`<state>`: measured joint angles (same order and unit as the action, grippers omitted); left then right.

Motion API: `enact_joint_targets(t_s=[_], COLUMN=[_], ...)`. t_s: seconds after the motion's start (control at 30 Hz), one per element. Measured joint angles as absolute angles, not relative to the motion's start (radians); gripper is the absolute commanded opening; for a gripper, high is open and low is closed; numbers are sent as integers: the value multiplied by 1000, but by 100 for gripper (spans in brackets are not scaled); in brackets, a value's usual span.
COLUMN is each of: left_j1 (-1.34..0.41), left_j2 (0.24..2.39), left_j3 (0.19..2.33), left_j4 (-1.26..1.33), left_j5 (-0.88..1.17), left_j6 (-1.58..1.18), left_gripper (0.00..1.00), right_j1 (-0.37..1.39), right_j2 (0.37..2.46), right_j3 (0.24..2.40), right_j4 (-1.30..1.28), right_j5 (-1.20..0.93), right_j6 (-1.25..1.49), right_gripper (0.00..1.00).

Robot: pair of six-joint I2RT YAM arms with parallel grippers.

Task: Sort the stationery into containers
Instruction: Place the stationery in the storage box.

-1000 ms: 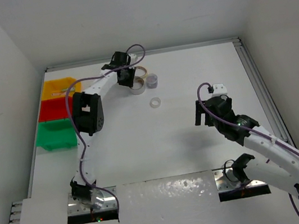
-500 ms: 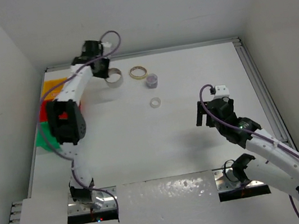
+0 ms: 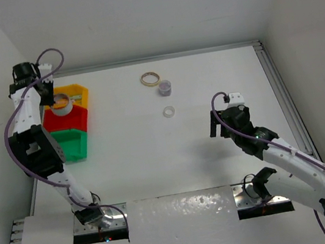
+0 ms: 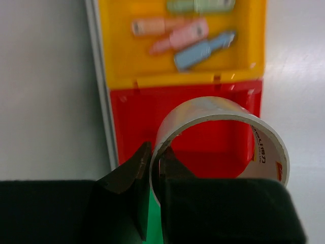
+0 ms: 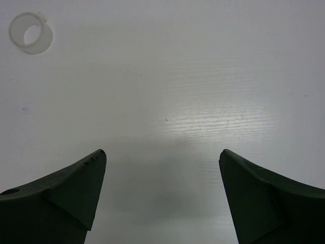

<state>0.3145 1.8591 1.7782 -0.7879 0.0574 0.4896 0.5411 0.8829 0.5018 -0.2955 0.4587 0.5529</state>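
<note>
Counts: one yellow plastic bin [image 4: 122, 66], one red plastic bin [image 4: 132, 122], one green plastic bin [image 3: 71, 147]; four short pastel sticks [image 4: 180, 36] lay in yellow; thin tan ring [image 3: 143, 80], purple-grey roll [image 3: 165, 87], small white ring [image 5: 46, 40] lay on the white table [image 3: 205, 78] | Hidden: top stick was cut off | Grip: left gripper [image 4: 155, 168] pinched the wide white tape roll [image 4: 213, 107] above red; right gripper [image 5: 162, 162] stood apart, empty.

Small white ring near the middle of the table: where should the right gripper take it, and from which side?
Across its outer wall, straight down from above. The white ring looks to lie flat, hole up, with nothing close beside it, so the fingers can likely straddle it at any angle. The right gripper stands open and empty.
</note>
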Motion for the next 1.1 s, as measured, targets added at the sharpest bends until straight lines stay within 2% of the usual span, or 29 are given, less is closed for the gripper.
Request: enact_joint_targets(t_s=[0.17, 1.1], left_j1=[377, 388], left_j2=[1932, 2001], left_j3=[1675, 1688], left_j4=[-805, -677], left_j5=[78, 89], left_j6=[486, 463], left_gripper=[0, 0], right_j1=[541, 541], right_j2=[872, 807], right_j3=[483, 438], right_j4=[-286, -325], right_j5=[460, 479], right_j6=[550, 565], right_gripper=[91, 91])
